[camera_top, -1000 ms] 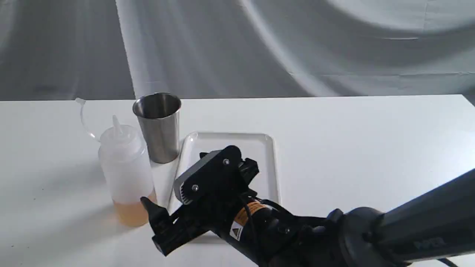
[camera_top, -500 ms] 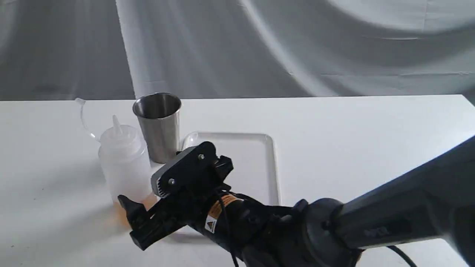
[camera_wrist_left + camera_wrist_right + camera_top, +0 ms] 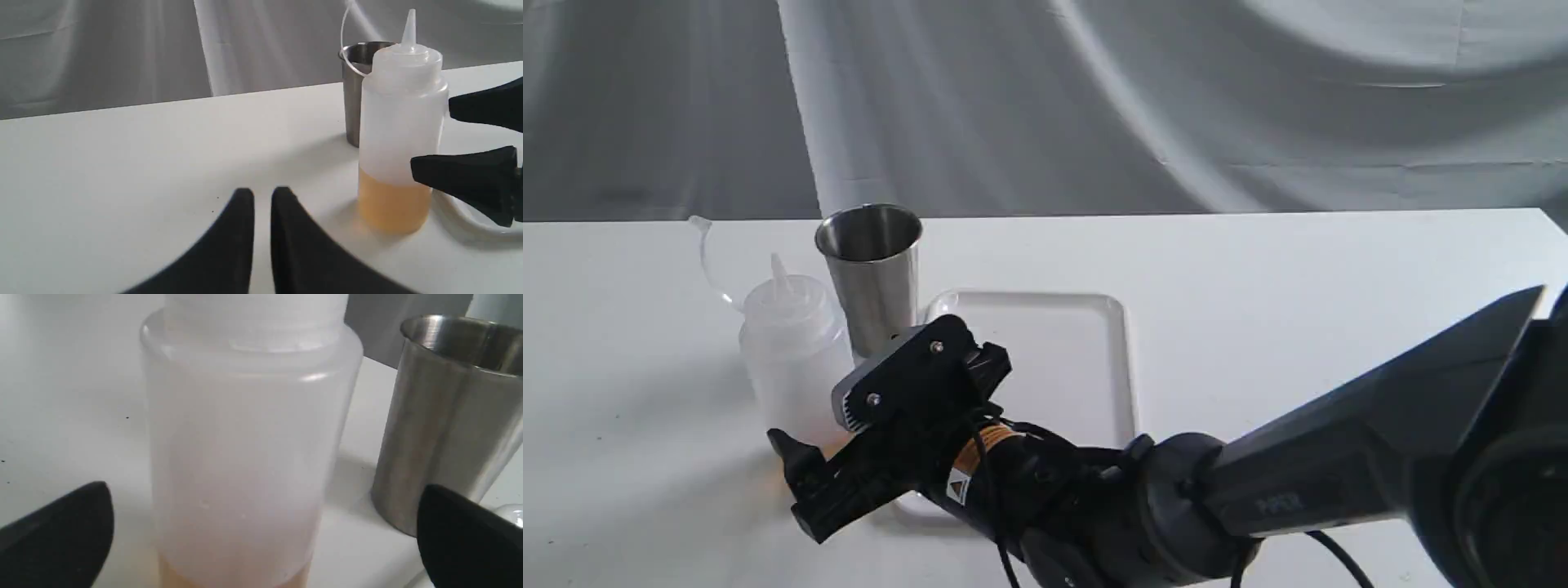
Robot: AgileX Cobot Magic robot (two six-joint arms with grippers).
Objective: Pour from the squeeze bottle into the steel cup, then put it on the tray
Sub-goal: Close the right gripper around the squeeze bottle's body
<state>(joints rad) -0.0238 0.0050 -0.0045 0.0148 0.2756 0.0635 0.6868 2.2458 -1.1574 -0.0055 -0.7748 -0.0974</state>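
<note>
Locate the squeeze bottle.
Exterior view: the squeeze bottle stands left of centre on the table, beside the steel cup, between the open fingers of the right gripper.

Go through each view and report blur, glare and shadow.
Exterior view: sharp, with soft shadows on the table left of the squeeze bottle; left wrist view: the bottle is crisp, the left gripper in the foreground soft-edged; right wrist view: the bottle is close and hazy, there is bright glare on the rim of the steel cup, and the right gripper is out of focus.

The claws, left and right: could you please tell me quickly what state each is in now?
Left claw: shut, holding nothing.
Right claw: open, straddling the squeeze bottle, not gripping it yet.
</note>
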